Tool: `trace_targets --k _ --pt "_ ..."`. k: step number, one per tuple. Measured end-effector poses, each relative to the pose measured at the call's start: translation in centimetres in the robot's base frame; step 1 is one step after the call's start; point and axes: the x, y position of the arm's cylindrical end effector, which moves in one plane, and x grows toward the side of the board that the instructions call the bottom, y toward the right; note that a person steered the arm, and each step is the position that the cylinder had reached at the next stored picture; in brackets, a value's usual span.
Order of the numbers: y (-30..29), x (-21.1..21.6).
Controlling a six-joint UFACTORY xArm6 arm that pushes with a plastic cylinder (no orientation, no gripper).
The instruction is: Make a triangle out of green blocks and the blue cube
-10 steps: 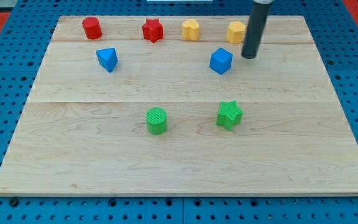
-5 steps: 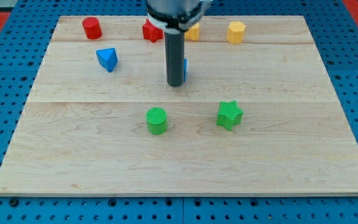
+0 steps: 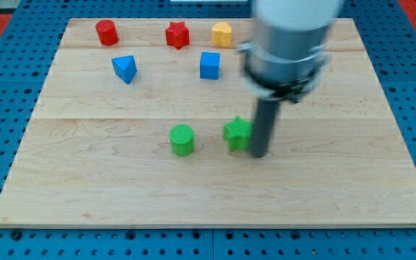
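Observation:
The blue cube (image 3: 209, 65) sits in the upper middle of the wooden board (image 3: 85, 180). A green cylinder (image 3: 182, 139) stands below it, slightly left. A green star (image 3: 237, 134) stands to the cylinder's right. My tip (image 3: 258, 154) is right against the green star's right side. The arm's blurred body covers the board's upper right.
A blue triangular block (image 3: 124, 68) lies at the upper left. A red cylinder (image 3: 107, 32), a red star (image 3: 177, 35) and a yellow block (image 3: 222, 34) line the board's top edge. Another yellow block seen earlier is hidden behind the arm.
The blue cube has slid left from the upper right to the upper middle. My tip then swung down to the right, and the green star has moved left toward the green cylinder.

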Motion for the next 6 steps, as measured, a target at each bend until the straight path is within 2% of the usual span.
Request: trace_targets --k 1,3,4,5,6 --pt "-9.7 -2.0" --pt "-19.1 -7.4" --pt "-19.4 -9.0" --pt "-16.9 -9.0" --pt "-18.0 -9.1"
